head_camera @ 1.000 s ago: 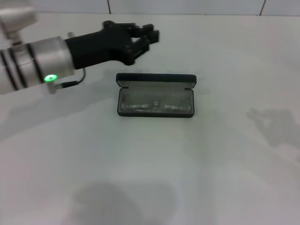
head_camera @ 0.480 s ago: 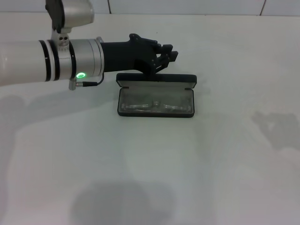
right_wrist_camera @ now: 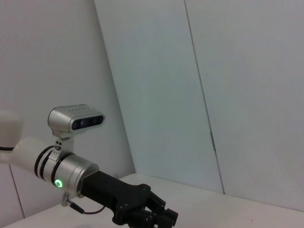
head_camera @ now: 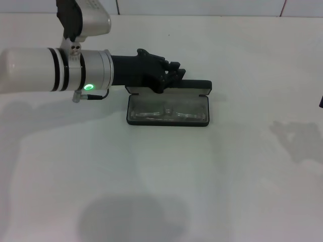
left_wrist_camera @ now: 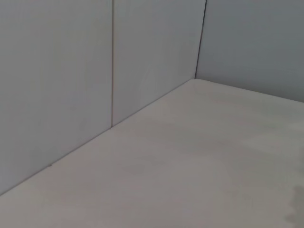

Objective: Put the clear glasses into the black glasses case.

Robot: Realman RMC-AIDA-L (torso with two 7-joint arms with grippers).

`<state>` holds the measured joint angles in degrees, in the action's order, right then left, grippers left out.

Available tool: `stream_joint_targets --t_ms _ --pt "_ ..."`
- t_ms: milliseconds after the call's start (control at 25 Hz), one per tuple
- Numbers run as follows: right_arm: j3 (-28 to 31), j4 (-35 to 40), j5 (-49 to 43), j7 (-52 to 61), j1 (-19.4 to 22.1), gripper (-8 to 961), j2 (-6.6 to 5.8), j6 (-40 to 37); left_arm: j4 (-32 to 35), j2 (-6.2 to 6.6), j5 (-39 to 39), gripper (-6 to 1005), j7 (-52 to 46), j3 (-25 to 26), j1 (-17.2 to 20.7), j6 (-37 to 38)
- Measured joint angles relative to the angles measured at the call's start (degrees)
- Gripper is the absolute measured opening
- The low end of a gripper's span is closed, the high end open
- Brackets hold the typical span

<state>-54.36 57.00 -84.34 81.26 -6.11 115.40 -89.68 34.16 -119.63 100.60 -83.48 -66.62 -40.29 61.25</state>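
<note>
The black glasses case point(head_camera: 168, 121) lies open in the middle of the table in the head view, its lid point(head_camera: 194, 85) standing up along the far side. The clear glasses point(head_camera: 166, 114) lie inside on the grey lining, lenses side by side. My left gripper point(head_camera: 174, 75) reaches in from the left and sits right at the lid's far top edge, fingers drawn together with nothing in them. It also shows in the right wrist view as the left gripper point(right_wrist_camera: 164, 217). A dark sliver of the right gripper point(head_camera: 321, 102) pokes in at the right edge.
A white table point(head_camera: 166, 186) spreads on all sides of the case, backed by a pale panelled wall point(left_wrist_camera: 95, 71). The left arm's silver forearm point(head_camera: 55, 70) with a green light spans the far left. Nothing else stands on the table.
The left arm has come down from higher up to the lid's far edge. The case and glasses have not moved.
</note>
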Motion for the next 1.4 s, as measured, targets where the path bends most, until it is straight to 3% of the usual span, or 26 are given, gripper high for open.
stream_joint_targets --t_ms 800,1000,1160,1280,1400 --pt "-0.4 -1.5 0.5 -1.8 -0.7 109 0.00 -1.3 -2.7 -0.03 4.3 186 -2.5 -0.2 0.6 0.1" --pt "0.0 -1.9 0.7 -1.9 -0.6 110 0.00 -2.3 -1.5 -0.05 3.9 181 -2.6 -3.2 2.1 1.7" --pt "0.0 -2.0 0.7 -2.2 -0.7 111 0.00 -2.3 3.8 -0.47 2.4 178 -2.2 -6.9 5.5 4.3" --pt "0.0 -2.0 0.6 -2.2 -0.8 112 0.00 -2.3 11.8 -0.36 -2.6 177 -2.2 -11.0 11.0 7.4" --pt "0.0 -2.1 0.5 -2.5 -0.9 112 0.00 -2.9 20.0 -0.15 -7.6 178 -2.9 -12.1 16.1 11.6"
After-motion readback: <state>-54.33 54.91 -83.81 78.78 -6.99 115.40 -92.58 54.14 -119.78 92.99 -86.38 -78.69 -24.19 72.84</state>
